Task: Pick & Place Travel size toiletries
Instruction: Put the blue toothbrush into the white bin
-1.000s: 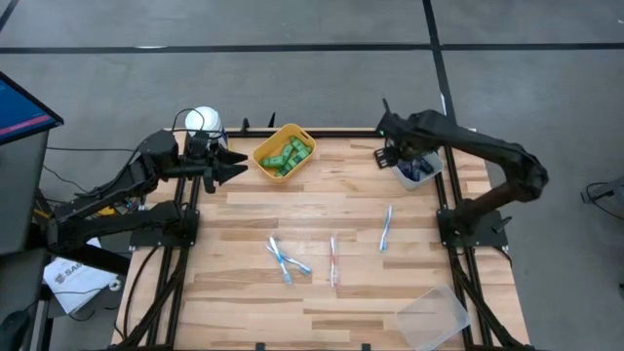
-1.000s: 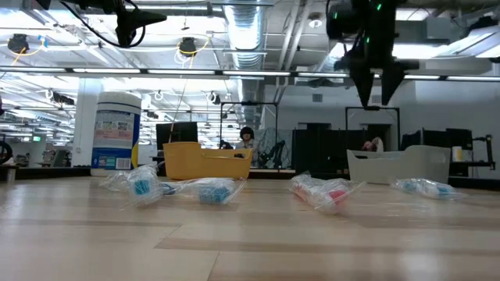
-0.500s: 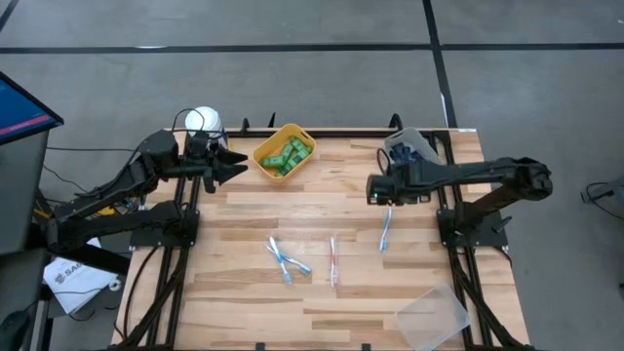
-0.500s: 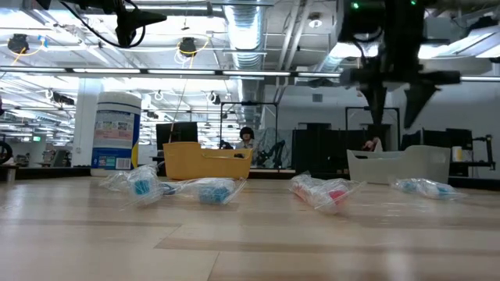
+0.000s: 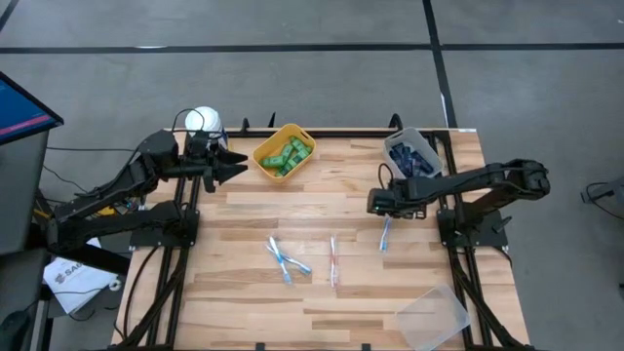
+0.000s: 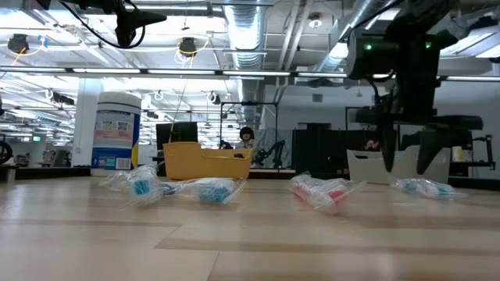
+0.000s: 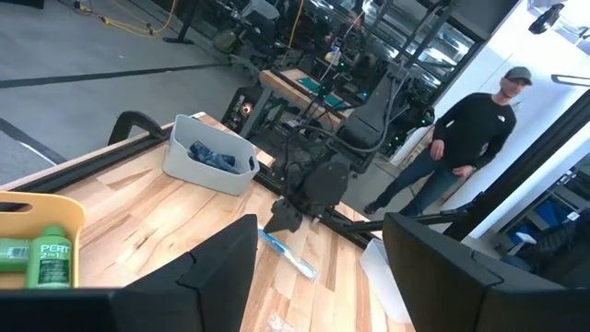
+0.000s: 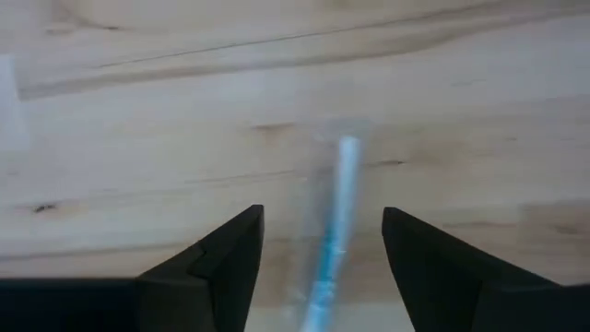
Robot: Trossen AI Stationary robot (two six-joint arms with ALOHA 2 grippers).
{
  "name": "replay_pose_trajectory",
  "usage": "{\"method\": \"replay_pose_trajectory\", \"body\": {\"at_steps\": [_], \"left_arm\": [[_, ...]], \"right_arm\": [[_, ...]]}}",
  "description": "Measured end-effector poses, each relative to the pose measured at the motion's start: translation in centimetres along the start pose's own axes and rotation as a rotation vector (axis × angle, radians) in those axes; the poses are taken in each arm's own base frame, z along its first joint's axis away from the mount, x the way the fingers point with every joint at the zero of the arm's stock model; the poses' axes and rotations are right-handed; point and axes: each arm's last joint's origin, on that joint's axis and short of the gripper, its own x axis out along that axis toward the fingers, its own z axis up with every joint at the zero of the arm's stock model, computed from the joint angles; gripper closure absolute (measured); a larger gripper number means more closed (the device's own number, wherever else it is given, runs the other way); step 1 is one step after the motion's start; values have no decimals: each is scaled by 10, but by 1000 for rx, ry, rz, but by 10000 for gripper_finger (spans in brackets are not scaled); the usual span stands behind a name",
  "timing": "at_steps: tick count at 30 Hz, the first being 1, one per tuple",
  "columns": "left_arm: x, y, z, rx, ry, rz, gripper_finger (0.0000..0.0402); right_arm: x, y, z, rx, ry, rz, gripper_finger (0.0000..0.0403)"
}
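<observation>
Since the right gripper (image 5: 383, 202) left the grey plastic bin (image 5: 413, 156) | now low, fingers apart, astride the thin white-and-blue wrapped toothbrush (image 8: 334, 214) lying on the wooden table (image 5: 244, 302) | you can expect a pick | left gripper (image 5: 234, 166) waits open beside the yellow bin (image 5: 284, 153)

This is a robotics lab or industrial workshop. A wooden desk (image 5: 322, 302) on a black metal frame stands on a grey concrete floor (image 5: 292, 78) marked with dark lines. The low view looks into a large open hall with exposed ceiling ducts (image 6: 250, 31), pipes and rows of strip lights. Further rigs with dark frames (image 7: 369, 83) and cables fill the room behind, and a person (image 7: 466, 138) in dark clothes stands among them.
</observation>
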Motion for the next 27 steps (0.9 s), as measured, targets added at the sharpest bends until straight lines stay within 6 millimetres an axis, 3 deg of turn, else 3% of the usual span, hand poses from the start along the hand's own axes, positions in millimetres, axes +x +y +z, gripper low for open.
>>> {"method": "replay_pose_trajectory", "body": {"at_steps": [9, 14, 20, 23, 27], "left_arm": [[0, 0, 0, 1, 0, 0, 170], [0, 0, 0, 1, 0, 0, 170], [0, 0, 0, 1, 0, 0, 170], [0, 0, 0, 1, 1, 0, 170], [0, 0, 0, 1, 1, 0, 170]], "right_arm": [[34, 16, -9, -79, 56, -48, 223], [35, 24, -10, -105, 76, -84, 262], [22, 25, -2, -187, 104, -45, 380], [6, 30, 3, -247, 95, 40, 385], [-34, 35, 7, -368, 43, 204, 394]]}}
